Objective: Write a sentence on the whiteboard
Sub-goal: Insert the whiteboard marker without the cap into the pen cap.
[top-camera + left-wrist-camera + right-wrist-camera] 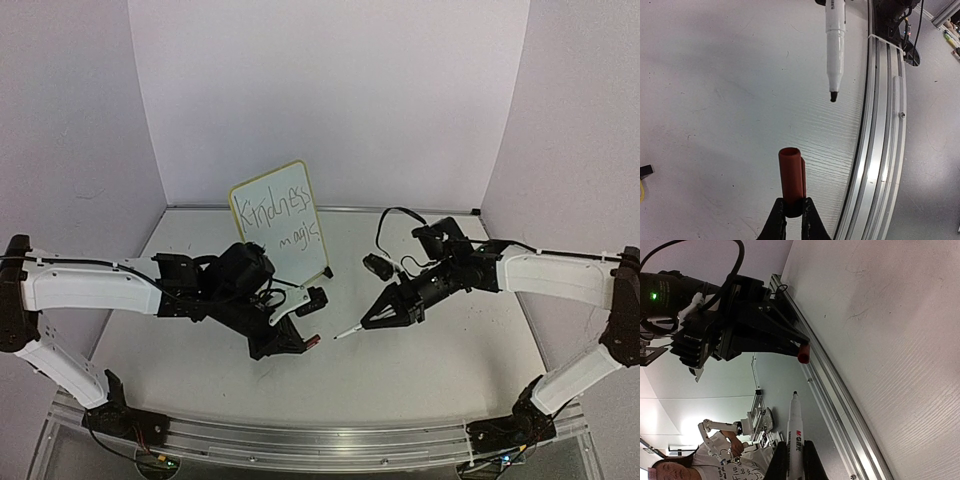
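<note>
Two sets of fingers face each other above the middle of the bench (430,345), nearer its near edge. The left fingers (781,215) are pinched narrow on the closed end of a red-brown cap (791,180), whose open mouth points toward the marker. The right fingers (781,462) are clamped on the barrel of a white marker (795,437). Its dark tip is bare and aimed at the cap, near it but not touching. The whiteboard (300,262) stands propped upright behind the left arm, near the bench's far edge, left of centre. On it the sentence (283,215) runs in two lines, "Kindness" above "magic"; anything else is too small to read.
</note>
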`<state>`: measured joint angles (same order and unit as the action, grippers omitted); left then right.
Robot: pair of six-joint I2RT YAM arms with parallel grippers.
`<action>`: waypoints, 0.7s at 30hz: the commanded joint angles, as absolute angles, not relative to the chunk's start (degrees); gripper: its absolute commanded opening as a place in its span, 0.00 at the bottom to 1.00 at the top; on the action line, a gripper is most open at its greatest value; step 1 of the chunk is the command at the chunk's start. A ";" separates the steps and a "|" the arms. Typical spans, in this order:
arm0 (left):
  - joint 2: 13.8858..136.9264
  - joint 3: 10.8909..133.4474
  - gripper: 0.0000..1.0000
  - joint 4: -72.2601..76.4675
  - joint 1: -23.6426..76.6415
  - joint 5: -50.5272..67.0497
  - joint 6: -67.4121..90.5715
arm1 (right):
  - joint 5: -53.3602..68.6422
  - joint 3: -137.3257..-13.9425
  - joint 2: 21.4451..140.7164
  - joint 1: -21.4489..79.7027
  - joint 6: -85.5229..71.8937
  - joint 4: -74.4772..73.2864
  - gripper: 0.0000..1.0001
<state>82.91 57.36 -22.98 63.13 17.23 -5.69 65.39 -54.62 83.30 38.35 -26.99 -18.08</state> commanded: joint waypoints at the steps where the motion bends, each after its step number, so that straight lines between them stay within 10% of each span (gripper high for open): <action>1: 82.70 58.57 0.00 -21.84 63.61 19.84 -6.11 | 64.90 -57.72 84.61 39.39 -25.61 -17.52 0.00; 21: 82.91 58.76 0.00 -21.89 64.33 20.99 -6.56 | 63.68 -60.15 88.73 40.84 -25.92 -16.97 0.00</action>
<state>82.91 57.36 -22.98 63.88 19.86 -6.00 63.85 -57.41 87.73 40.30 -26.79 -17.93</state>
